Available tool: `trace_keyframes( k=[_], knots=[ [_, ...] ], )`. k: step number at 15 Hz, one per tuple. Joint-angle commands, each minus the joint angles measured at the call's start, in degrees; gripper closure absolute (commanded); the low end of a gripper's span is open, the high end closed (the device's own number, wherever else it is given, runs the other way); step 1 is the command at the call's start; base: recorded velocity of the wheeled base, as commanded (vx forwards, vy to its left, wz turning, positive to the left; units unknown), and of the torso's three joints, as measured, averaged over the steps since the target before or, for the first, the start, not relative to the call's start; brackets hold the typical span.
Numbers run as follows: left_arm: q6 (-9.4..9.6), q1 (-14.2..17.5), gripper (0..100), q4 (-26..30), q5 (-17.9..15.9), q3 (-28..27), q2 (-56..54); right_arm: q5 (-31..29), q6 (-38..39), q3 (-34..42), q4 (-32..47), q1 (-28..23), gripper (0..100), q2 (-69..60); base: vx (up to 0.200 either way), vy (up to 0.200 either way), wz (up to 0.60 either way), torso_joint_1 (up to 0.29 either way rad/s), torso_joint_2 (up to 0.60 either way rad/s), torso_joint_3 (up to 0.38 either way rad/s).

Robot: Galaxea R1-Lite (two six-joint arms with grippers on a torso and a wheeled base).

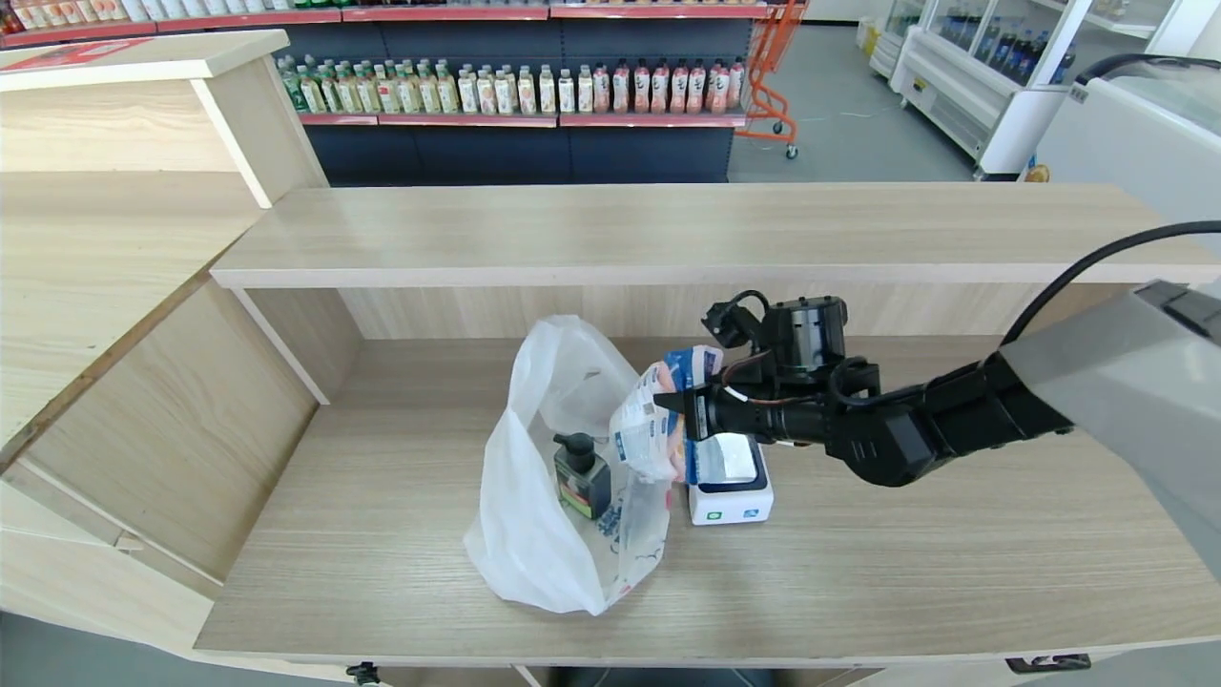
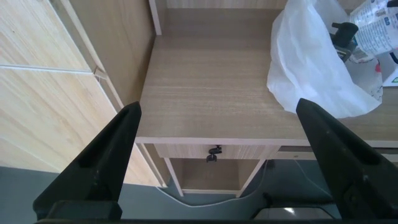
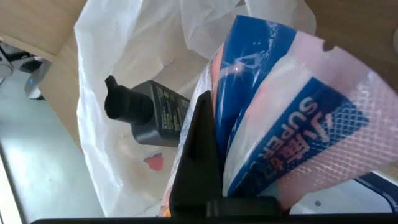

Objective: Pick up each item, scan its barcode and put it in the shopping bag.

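A white plastic shopping bag (image 1: 534, 496) stands open on the wooden counter, with a dark pump bottle (image 1: 581, 475) inside it. My right gripper (image 1: 679, 405) is shut on a blue, white and pink snack packet (image 1: 663, 410), held at the bag's right rim, above the edge of a white barcode scanner (image 1: 730, 482). In the right wrist view the packet (image 3: 292, 124) hangs over the bag's mouth (image 3: 124, 93), and the pump bottle (image 3: 149, 112) lies below. My left gripper (image 2: 217, 155) stands open, off the counter's front edge, left of the bag (image 2: 311, 68).
A raised wooden ledge (image 1: 706, 234) runs along the back of the counter (image 1: 906, 563), and a wooden side wall (image 1: 162, 429) closes the left. Store shelves with bottles (image 1: 515, 91) and freezers stand behind.
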Motion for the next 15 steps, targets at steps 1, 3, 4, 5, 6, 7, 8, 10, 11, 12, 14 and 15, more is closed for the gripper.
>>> trace_keyframes(
  k=[1, 3, 4, 5, 6, 7, 8, 10, 11, 12, 14, 15],
  knots=[
    [-0.01, 0.01, 0, 0.00, 0.01, 0.00, -0.02, 0.27, -0.62, -1.28, -0.01, 0.89, 100, 2.17, 0.000, 0.000, 0.00, 0.000, 0.00, 0.000],
    [-0.01, 0.10, 0, 0.00, 0.01, 0.00, -0.02, 0.98, -3.70, -1.55, -0.01, 0.80, 100, 3.14, 0.000, 0.000, 0.00, 0.000, 0.00, 0.000],
    [-0.01, 0.01, 0, 0.00, 0.01, 0.00, -0.02, 1.15, -4.76, -1.55, -0.01, 0.71, 100, 3.49, 0.000, 0.000, 0.00, 0.000, 0.00, 0.000],
    [-0.01, 0.01, 0, 0.00, 0.01, 0.00, -0.02, 1.06, -5.19, -1.55, -0.01, 0.80, 100, 3.67, 0.000, 0.000, 0.00, 0.000, 0.00, 0.000],
    [-0.01, 0.01, 0, 0.00, 0.01, 0.00, 0.06, 1.15, -5.28, -1.55, -0.01, 0.80, 100, 3.84, 0.000, 0.000, 0.00, 0.000, 0.00, 0.000],
    [-0.01, 0.10, 0, 0.00, 0.01, 0.00, -0.02, 1.15, -5.28, -1.55, -0.01, 0.80, 100, 3.84, 0.000, 0.000, 0.00, 0.000, 0.00, 0.000],
    [-0.01, 0.10, 0, 0.00, 0.01, 0.00, 0.06, 1.06, -5.28, -1.55, -0.01, 0.80, 100, 3.84, 0.000, 0.000, 0.00, 0.000, 0.00, 0.000],
    [-0.01, 0.01, 0, 0.00, 0.01, 0.00, 0.06, 1.06, -5.28, -1.63, -0.01, 0.80, 100, 3.84, 0.000, 0.000, 0.00, 0.000, 0.00, 0.000],
    [-0.01, 0.01, 0, 0.00, 0.01, 0.00, 0.06, 1.06, -5.11, -1.72, -0.10, 0.80, 0, 3.75, 0.000, 0.000, 0.00, 0.000, 0.00, 0.000],
    [-0.01, 0.01, 0, 0.00, 0.01, 0.00, -0.02, 1.15, -4.84, -1.81, -0.10, 0.80, 0, 3.58, 0.000, 0.000, 0.00, 0.000, 0.00, 0.000],
    [-0.01, 0.01, 0, 0.00, 0.01, 0.00, 0.06, 1.15, -0.89, -1.63, -0.01, 0.80, 0, 1.21, 0.000, 0.000, 0.00, 0.000, 0.00, 0.000],
    [-0.01, 0.01, 0, 0.00, 0.01, 0.00, 0.06, 1.15, 2.28, -1.37, -0.01, 0.80, 0, -0.64, 0.000, 0.000, 0.00, 0.000, 0.00, 0.000]
  ],
)
